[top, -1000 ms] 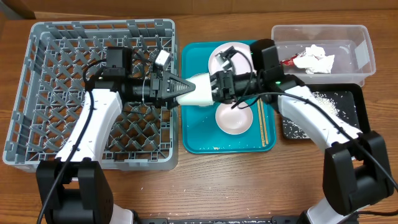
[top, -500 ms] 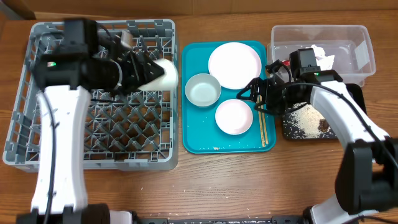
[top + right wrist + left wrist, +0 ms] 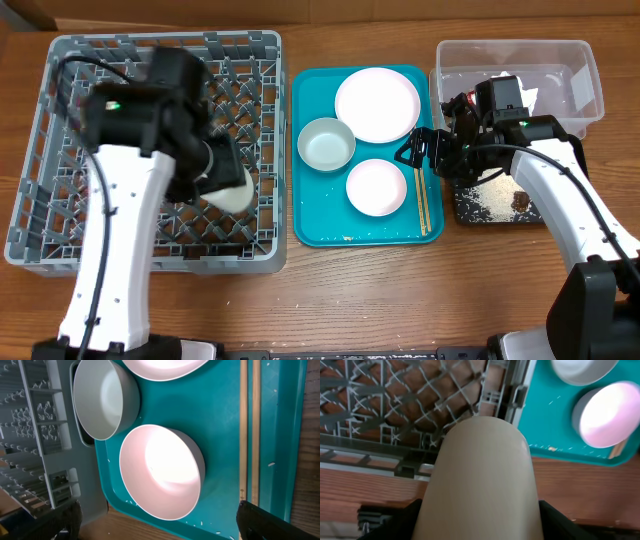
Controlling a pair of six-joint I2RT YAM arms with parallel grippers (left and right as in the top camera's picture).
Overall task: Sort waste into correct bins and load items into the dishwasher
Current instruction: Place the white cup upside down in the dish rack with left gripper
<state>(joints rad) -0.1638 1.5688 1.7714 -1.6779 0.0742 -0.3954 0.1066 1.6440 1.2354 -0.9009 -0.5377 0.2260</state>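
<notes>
My left gripper (image 3: pixel 228 185) is shut on the small white cup (image 3: pixel 236 192) and holds it over the front right part of the grey dish rack (image 3: pixel 165 42). In the left wrist view the cup (image 3: pixel 480 470) fills the middle, between the fingers (image 3: pixel 480 522). My right gripper (image 3: pixel 416 151) is open and empty above the teal tray's right side, over the two chopsticks (image 3: pixel 424 205). The right wrist view shows the open fingers (image 3: pixel 160 525), the pinkish bowl (image 3: pixel 162 472), the grey-green bowl (image 3: pixel 102 400), the chopsticks (image 3: pixel 250 435) and the edge of the plate (image 3: pixel 165 366).
The teal tray (image 3: pixel 320 215) holds the pink plate (image 3: pixel 376 104), grey-green bowl (image 3: pixel 326 144) and pinkish bowl (image 3: pixel 376 187). The clear tub (image 3: pixel 575 60) holds the napkin (image 3: pixel 508 95) and red wrapper (image 3: pixel 466 97). The black tray (image 3: pixel 568 160) holds rice (image 3: pixel 488 190) and a brown lump (image 3: pixel 519 200).
The cup passed from my right gripper to my left over the teal tray. My left arm carried it left over the rack, then toward the rack's front right. My right gripper withdrew right and opened.
</notes>
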